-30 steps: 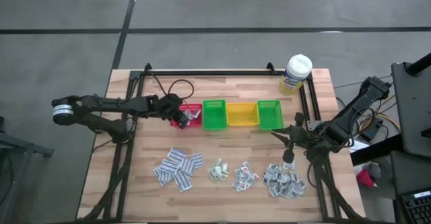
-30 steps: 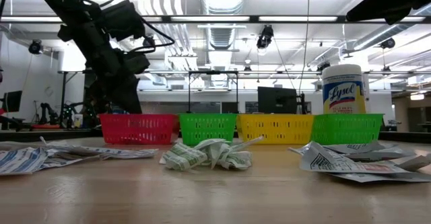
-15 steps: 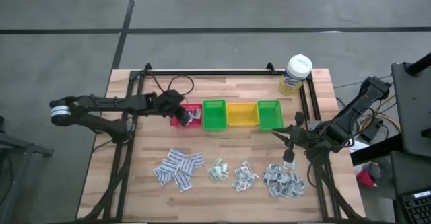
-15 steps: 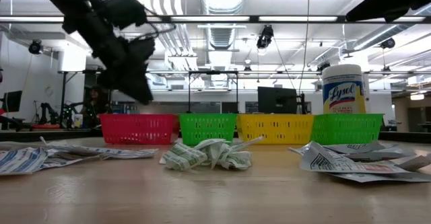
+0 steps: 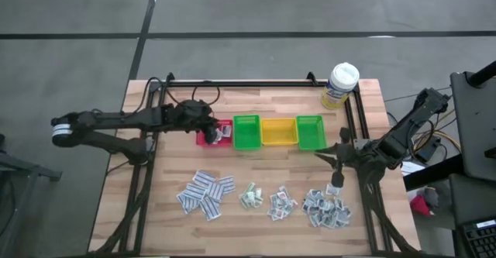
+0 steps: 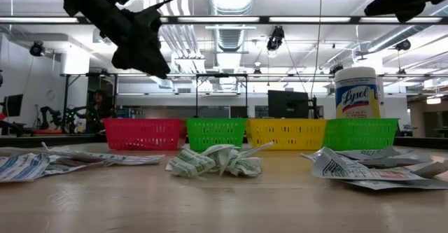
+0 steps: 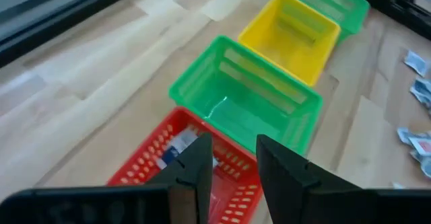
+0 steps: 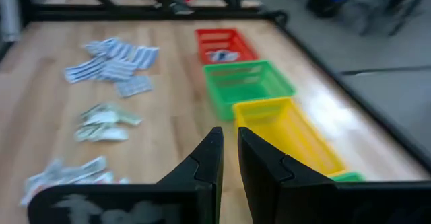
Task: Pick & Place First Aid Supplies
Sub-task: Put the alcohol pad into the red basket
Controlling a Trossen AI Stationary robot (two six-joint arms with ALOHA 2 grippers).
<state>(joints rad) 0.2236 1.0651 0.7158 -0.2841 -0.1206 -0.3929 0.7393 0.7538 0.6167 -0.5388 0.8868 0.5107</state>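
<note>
The left hand (image 5: 211,126), fingers slightly apart and empty, is hovering over the small red plastic bin (image 5: 208,139), while the white paper packets (image 5: 206,193) are lying on the wooden table (image 5: 155,211) toward its front edge.

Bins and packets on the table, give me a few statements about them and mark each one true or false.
1. The red bin holds at least one packet. True.
2. The yellow bin sits at the end of the row. False: it sits between the two green bins.
3. The left gripper is above the red bin, fingers apart and holding nothing. True.
4. The bottle stands inside a green bin. False: it stands on the table behind the bins, near the far right corner.
5. The packet piles lie on the table in front of the bins. True.
6. The yellow bin is full of packets. False: it looks empty.
</note>
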